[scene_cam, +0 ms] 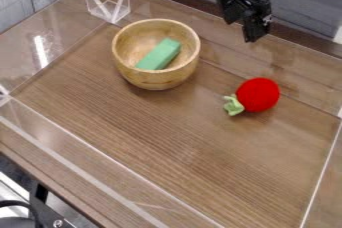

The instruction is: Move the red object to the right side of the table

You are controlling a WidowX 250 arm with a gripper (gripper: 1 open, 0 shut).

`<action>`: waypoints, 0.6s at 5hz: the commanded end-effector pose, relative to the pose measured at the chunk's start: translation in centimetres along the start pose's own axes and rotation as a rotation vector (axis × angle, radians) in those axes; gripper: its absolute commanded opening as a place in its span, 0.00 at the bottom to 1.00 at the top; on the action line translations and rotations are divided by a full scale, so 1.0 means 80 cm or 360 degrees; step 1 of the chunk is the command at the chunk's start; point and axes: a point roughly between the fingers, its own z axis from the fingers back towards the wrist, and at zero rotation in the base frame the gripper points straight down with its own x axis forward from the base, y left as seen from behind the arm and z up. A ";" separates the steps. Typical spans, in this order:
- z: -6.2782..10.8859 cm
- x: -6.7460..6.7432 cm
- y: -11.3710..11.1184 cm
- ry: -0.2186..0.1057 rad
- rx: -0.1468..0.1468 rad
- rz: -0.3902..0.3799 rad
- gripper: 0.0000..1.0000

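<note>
**A:** Where is your red object sitting?

**B:** Your red toy fruit (257,94) lies on the table (160,162), toward the right edge and roughly midway between the near and far edges. Its small green leafy stem (234,106) points left and slightly toward the near edge, resting on the wood. Nothing touches the fruit.

**A:** And your gripper?

**B:** Your gripper (251,27) hangs over the far edge of the table, right of centre, pointing steeply downward. It is dark and partly blurred, so you cannot make out a clear gap between the fingertips from this view alone; it carries nothing, and the jaws stand spread apart. It is well apart from the fruit, which lies nearer to you and a little to the right of it.

**A:** What else do you have on the surface?

**B:** You have a wooden bowl (155,72) left of centre, closer to the far edge than the near one. Inside it a green block (160,54) lies tilted, one end leaning up toward the bowl's far wall. The bowl and the fruit are apart, with bare wood grain between them.

**A:** And the borders?

**B:** Clear acrylic walls (60,167) run along the table's edges. At the far left corner you see a small folded clear piece (107,4) standing upright just beyond the bowl.
</note>
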 end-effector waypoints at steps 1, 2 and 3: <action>0.021 0.007 0.003 -0.0080 0.0041 0.0055 1.00; 0.016 0.013 -0.001 -0.0073 0.0015 0.0067 1.00; 0.014 0.022 -0.004 -0.0069 -0.0001 0.0080 1.00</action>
